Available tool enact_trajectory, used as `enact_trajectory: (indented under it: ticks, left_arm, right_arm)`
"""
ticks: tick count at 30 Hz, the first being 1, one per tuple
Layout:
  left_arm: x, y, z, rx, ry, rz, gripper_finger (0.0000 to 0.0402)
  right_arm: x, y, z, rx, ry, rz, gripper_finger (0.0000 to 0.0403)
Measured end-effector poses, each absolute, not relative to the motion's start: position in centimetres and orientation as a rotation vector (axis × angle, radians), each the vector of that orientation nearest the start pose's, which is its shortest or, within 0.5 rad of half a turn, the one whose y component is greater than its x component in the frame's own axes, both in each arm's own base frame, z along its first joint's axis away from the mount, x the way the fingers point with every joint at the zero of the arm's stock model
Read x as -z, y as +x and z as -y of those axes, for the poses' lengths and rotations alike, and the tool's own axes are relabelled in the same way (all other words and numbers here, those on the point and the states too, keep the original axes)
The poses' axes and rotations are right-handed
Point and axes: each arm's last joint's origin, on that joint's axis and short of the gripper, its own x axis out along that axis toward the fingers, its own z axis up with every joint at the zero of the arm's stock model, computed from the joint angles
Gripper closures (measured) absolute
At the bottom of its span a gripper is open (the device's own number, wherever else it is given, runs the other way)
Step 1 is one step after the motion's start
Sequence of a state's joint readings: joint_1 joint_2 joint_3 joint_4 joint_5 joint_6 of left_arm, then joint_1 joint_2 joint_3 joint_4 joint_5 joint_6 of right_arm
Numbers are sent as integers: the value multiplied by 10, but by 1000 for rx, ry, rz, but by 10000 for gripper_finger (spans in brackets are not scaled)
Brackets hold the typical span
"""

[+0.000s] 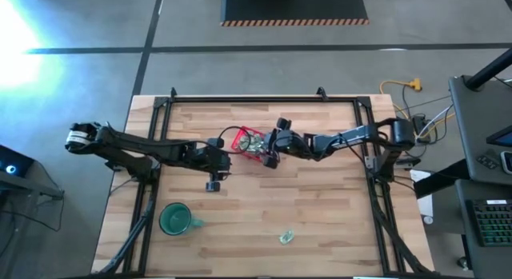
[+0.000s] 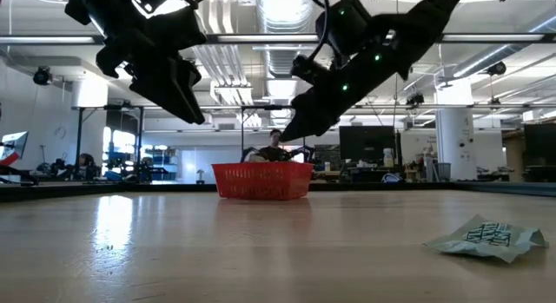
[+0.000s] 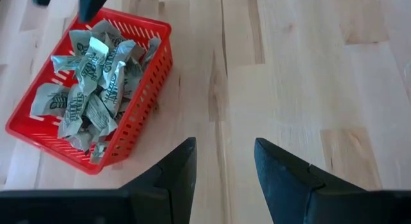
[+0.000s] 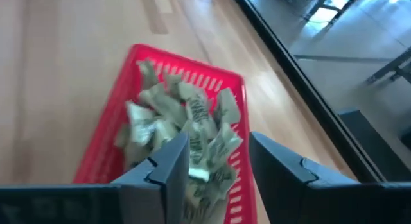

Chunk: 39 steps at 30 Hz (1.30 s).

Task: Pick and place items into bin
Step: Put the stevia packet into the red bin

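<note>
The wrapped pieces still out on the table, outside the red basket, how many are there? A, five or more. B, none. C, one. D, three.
C: the high view shows a single wrapped piece lying alone near the table's front edge, right of the green mug; the rest are piled in the red basket.

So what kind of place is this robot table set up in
Probably a large open lab or industrial workspace: exposed ceiling ducts and lights, hazard-striped floor marking, and a person at a desk behind the red basket on the wooden table.
</note>
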<state>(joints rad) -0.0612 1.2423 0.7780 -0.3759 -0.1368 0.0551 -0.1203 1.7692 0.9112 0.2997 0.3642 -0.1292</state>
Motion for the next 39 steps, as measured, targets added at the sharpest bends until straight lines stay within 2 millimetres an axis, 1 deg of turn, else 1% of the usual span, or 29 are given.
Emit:
enact_trajectory:
  ticks: [7, 9, 11, 16, 19, 21, 26, 31, 34, 37, 39]
  left_arm:
    - [-226, 245, 11, -48, 136, -837, 261]
    - [-226, 245, 11, -48, 136, -838, 261]
    - [-226, 245, 11, -48, 136, -838, 261]
    - [-226, 245, 11, -47, 136, -832, 261]
    - [-227, 246, 11, -48, 136, -820, 261]
    - [-228, 247, 11, -48, 135, -807, 261]
    - [-228, 247, 11, -49, 134, -803, 261]
    - [-229, 249, 12, -49, 132, -780, 261]
    - [-230, 249, 12, -49, 132, -777, 261]
    - [-230, 249, 12, -49, 131, -776, 261]
    - [-230, 249, 12, -49, 131, -776, 261]
  right_arm:
    - [-192, 335, 28, 330, -212, -666, 257]
    - [-199, 328, 18, 240, -168, -691, 261]
    - [-202, 323, 8, 105, -85, -720, 265]
    - [-197, 314, -25, -238, 129, -776, 272]
    - [-190, 311, -48, -339, 172, -810, 276]
    - [-185, 307, -62, -367, 188, -845, 278]
    - [-180, 300, -93, -414, 243, -887, 280]
    - [-174, 296, -120, -406, 272, -904, 282]
    - [-164, 295, -135, -394, 266, -918, 285]
    - [-155, 293, -145, -400, 261, -937, 287]
    - [-148, 293, -150, -374, 271, -950, 287]
